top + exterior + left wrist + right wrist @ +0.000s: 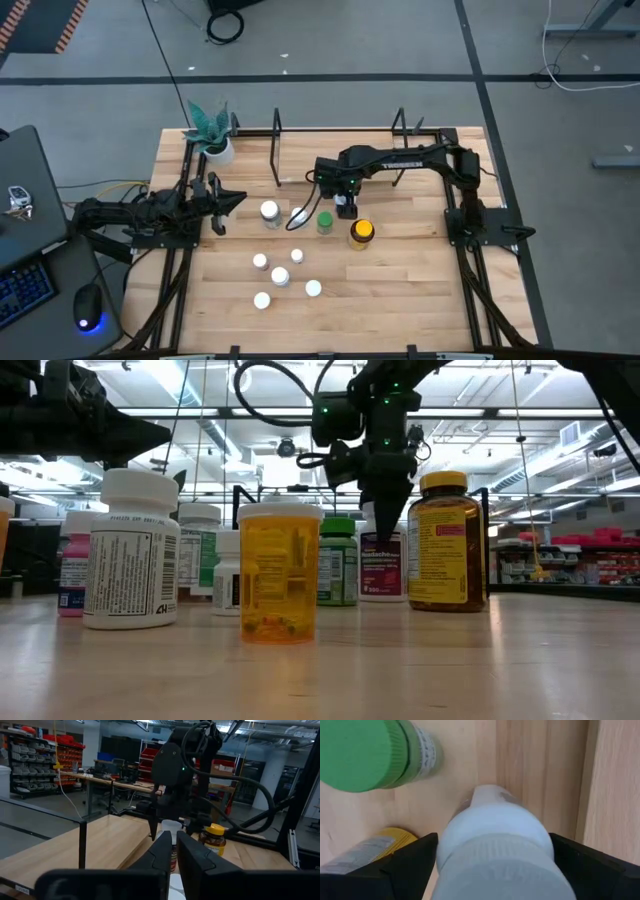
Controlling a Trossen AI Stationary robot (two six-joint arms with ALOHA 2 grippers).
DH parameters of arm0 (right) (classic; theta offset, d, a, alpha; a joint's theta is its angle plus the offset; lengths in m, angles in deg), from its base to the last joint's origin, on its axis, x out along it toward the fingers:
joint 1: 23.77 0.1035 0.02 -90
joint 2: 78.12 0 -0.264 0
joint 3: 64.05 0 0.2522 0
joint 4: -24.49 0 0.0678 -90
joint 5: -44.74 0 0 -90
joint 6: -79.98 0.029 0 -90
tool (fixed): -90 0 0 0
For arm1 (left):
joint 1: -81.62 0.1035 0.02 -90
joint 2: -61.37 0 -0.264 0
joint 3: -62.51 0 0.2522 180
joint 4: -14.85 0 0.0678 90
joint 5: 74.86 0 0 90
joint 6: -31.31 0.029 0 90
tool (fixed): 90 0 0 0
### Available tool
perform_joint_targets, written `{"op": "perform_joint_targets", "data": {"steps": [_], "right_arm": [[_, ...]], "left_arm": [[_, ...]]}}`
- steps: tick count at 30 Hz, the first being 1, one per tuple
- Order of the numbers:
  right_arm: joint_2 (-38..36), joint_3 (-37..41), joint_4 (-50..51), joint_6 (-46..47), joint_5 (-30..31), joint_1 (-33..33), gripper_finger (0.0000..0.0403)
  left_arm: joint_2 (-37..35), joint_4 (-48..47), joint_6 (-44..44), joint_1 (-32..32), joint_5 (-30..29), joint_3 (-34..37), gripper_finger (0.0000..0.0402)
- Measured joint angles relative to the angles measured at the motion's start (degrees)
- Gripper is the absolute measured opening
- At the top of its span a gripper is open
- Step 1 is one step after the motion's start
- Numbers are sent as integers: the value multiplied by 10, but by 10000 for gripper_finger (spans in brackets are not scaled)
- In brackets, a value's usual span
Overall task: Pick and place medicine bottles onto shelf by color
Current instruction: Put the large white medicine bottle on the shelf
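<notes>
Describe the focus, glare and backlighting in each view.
Right wrist view: the white-capped bottle between the open jaws is blurred, as is the green cap. Low view: bright ceiling lights silhouette the arms; the orange bottle glows through. Left wrist view: its own fingers are soft. High view: evenly lit.

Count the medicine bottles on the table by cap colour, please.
White caps: 8, seven standing free, one between the fingers of the right pincer
Green cap: 1
Yellow cap: 1
Total: 10
</notes>
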Motion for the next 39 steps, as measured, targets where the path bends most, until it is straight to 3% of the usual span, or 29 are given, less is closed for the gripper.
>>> {"op": "perform_joint_targets", "data": {"steps": [9,21,33,39], "right_arm": [[7,0,-3,4,0,0,364],[7,0,-5,4,0,0,316],[3,0,16,-14,0,0,314],[-36,1,16,-28,0,-3,314]], "left_arm": [[0,0,0,0,0,0,35],[0,0,0,0,0,0,30],[0,0,0,0,0,0,39],[0,0,0,0,0,0,33]]}}
